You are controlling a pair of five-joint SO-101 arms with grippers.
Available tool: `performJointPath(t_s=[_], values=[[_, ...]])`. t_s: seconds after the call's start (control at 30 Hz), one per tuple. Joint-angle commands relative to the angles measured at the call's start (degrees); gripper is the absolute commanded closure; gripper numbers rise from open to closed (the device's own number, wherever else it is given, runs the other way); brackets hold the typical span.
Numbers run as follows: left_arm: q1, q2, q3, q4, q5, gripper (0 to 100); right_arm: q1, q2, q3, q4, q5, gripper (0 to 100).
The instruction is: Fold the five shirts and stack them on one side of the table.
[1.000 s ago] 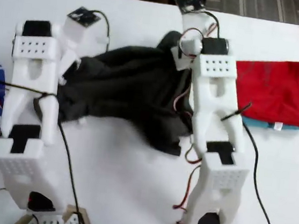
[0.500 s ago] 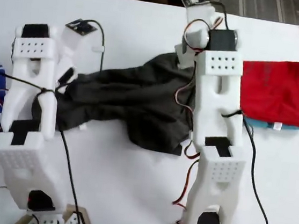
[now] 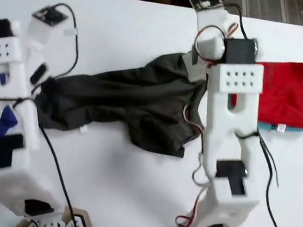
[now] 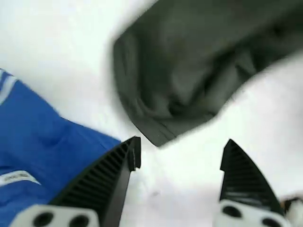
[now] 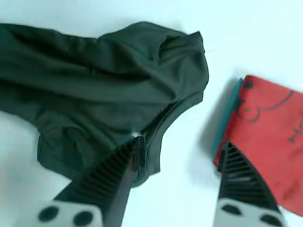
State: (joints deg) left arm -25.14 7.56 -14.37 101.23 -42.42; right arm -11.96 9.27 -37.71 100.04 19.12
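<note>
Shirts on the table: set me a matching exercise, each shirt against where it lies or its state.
Things:
1 dark shirt
2 red shirt
3 teal shirt
4 blue shirt

Places or states:
a under another shirt
b crumpled, in the middle
c at the far left
d folded, on top of another shirt

Pairs: 1-b; 2-d; 3-a; 4-c.

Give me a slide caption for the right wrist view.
Open right gripper over the gap between a crumpled dark shirt and a folded red shirt.
</note>
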Motion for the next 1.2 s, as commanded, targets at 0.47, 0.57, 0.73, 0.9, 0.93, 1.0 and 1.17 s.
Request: performJointPath(t_s=[0.47,0.57,0.73,0.9,0.93,1.0,1.17], values=[[-0.4,-24.5,59.6,-41.7,-12.2,71,0.4,-24.0,33.6,-0.2,0.0,74.4],[-0.7,-21.8,61.2,-50.4,-15.8,71,0.3,-26.7,35.8,-0.2,-0.4,74.4],[-1.3,-14.2,56.0,-60.0,-15.6,71,0.3,-30.4,40.3,-0.2,-0.5,74.4],[-1.3,-3.3,44.2,-59.3,-12.3,71,0.3,-32.0,43.9,-0.3,-0.5,74.4],[-1.4,-1.2,41.8,-57.8,-12.3,71,0.4,-32.0,44.0,-0.3,-0.5,74.4],[-1.7,1.9,36.7,-53.0,-11.5,71,0.6,-31.9,44.0,-0.3,-0.4,74.4],[-1.7,5.0,26.4,-41.0,-8.6,71,0.4,-31.7,44.0,-0.3,-0.4,74.4]])
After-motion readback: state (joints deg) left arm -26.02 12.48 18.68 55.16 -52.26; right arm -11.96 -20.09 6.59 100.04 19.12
